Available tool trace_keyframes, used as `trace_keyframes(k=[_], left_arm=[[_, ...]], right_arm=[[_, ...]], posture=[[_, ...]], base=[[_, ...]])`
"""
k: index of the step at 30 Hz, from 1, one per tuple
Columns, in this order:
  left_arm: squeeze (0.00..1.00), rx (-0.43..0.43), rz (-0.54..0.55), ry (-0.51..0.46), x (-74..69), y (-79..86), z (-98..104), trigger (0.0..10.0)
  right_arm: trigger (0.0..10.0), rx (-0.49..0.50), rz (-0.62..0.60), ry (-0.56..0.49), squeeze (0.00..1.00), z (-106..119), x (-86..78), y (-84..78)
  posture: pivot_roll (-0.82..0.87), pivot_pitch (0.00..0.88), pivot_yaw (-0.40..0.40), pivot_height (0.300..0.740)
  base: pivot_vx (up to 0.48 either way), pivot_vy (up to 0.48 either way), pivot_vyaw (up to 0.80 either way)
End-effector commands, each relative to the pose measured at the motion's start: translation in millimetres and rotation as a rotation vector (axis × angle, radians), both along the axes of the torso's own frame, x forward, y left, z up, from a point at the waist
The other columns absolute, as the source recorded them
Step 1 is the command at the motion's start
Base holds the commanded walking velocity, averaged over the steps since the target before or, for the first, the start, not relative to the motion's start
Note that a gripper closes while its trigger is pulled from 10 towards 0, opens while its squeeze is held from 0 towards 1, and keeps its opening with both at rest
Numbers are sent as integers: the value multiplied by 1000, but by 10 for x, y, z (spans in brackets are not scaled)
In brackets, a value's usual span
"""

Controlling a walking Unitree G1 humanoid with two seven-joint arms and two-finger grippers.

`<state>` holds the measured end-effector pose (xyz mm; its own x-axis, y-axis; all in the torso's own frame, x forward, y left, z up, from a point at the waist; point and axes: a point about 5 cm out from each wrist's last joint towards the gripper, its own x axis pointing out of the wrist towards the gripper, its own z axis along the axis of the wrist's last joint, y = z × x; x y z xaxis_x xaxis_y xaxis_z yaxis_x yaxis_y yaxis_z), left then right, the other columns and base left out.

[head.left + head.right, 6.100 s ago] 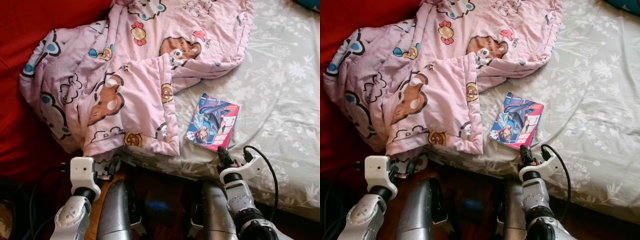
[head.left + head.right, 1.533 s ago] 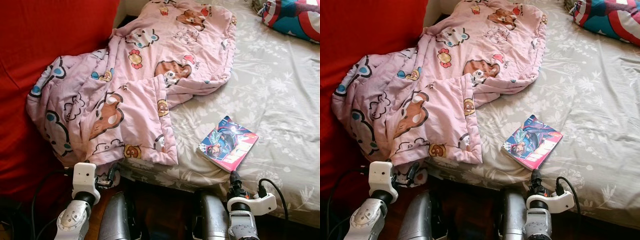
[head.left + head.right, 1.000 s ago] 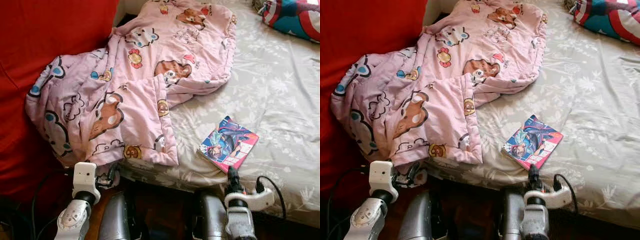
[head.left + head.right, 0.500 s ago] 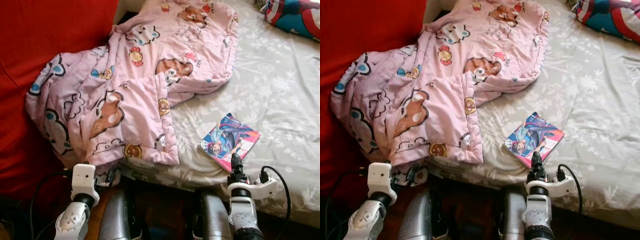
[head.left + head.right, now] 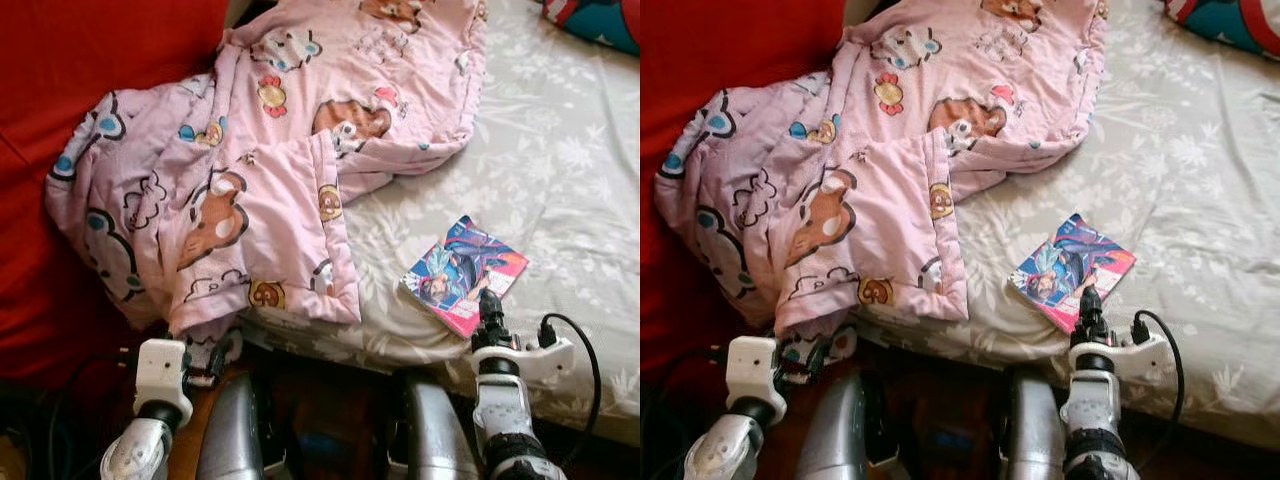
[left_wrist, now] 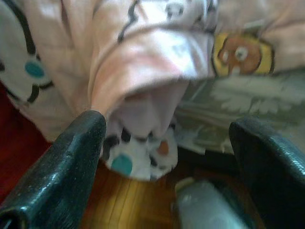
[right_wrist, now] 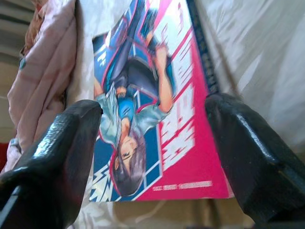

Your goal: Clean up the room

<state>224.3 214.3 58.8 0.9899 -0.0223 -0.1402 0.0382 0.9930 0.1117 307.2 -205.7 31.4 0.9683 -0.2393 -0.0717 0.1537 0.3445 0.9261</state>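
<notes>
Bed (image 5: 590, 180) edge at lower right: the comic book (image 5: 464, 272) lies straight ahead of the right gripper (image 7: 152, 162). Its jaws gape wide, empty, straddling the book's short edge; left gripper (image 6: 171, 152) is open too, by the pink blanket (image 5: 260, 170).

Right claw (image 5: 490, 302): I have it low, on a near-upright silver forearm at the lower right of the head views, white wrist housing with a looped black cable just below it, and its two black fingers (image 7: 52, 162) stand spread wide apart with nothing gripped between them. Left claw (image 6: 171, 157): I have it low at the lower left, white wrist block above a bent silver forearm, its fingers (image 6: 57, 167) likewise parted wide and holding nothing.
</notes>
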Motion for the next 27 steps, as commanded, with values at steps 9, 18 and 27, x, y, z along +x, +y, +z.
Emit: trace_keyframes(k=[9,18,27], left_arm=[[0,23,2,45,-128,59,-7,10000],[0,34,5,61,-184,88,-7,10000],[0,43,-7,68,-201,65,6,10000]], right_arm=[[10000,55,-24,60,0,-131,-67,19],[10000,86,-77,130,0,-323,-262,-49],[10000,140,14,147,0,-367,-240,112]], posture=[[107,336,21,580],[114,346,25,580],[124,353,28,580]], base=[[0,0,0],[0,0,0],[0,0,0]])
